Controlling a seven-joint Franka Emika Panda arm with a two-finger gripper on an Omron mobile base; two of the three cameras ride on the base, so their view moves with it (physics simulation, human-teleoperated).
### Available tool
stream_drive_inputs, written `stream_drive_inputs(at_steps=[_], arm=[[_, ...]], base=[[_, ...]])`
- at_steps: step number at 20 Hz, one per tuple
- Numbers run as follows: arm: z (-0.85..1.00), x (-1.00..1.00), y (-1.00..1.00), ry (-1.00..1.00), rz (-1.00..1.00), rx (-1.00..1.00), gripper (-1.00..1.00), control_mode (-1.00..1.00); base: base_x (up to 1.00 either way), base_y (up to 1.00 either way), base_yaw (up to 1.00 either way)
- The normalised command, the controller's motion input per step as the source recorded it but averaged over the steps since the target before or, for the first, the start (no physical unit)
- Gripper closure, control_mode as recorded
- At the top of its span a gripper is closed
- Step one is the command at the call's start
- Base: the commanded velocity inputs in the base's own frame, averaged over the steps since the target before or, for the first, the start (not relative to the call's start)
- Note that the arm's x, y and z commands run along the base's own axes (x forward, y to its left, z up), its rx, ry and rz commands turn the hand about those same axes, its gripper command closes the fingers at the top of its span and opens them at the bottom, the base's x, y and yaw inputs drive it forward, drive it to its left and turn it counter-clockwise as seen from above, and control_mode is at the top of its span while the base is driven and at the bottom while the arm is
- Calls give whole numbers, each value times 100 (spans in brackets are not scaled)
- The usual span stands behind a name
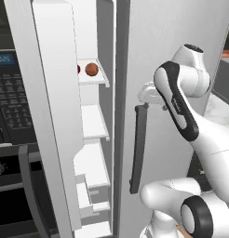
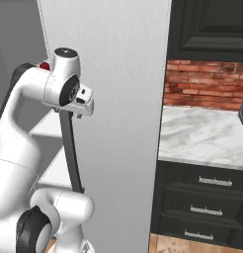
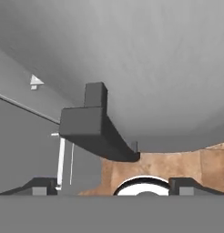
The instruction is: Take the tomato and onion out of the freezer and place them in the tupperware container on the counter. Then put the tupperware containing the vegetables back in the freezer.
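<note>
Two small balls sit on an upper white shelf [image 1: 94,76] inside the freezer [image 1: 100,139]: the orange-brown onion [image 1: 91,69] in full sight, and just left of it a sliver of the deep-red tomato [image 1: 78,69], mostly hidden behind the open door [image 1: 51,116]. That door swings out to the left, its white bins [image 1: 86,195] low down. More white shelves step down below the balls. Black oven with keypad [image 1: 11,100] stands left of the freezer.

Gripper [image 3: 113,186] is up at the top end of the long dark vertical handle [image 1: 138,148] on the closed grey door [image 1: 181,28] to the right of the open compartment. Hand view looks along that handle [image 3: 98,132]; finger tips [image 3: 41,187] stand wide apart at either side of the view's bottom, handle bracket beyond them, nothing gripped between. Jaws wide open, empty. Wood floor [image 3: 168,164] shows past the handle.

Right base view: white arm bent up in front of the grey door, hand against the handle top [image 2: 68,118]. Marble counter [image 2: 202,133] lies to the right over dark drawer cabinets [image 2: 202,202], red brick wall [image 2: 205,84] behind, dark upper cabinet [image 2: 207,27] above. Tupperware container can't be made out.
</note>
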Motion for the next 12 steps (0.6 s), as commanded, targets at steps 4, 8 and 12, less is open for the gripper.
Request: stream_drive_inputs(at_steps=[4, 8, 12], arm=[[41, -3, 82, -13, 0, 13, -100, -100], [21, 0, 96, -18, 0, 7, -100, -100], [2, 13, 94, -11, -3, 6, -100, -100]], base=[[0, 0, 0], [0, 0, 0], [0, 0, 0]])
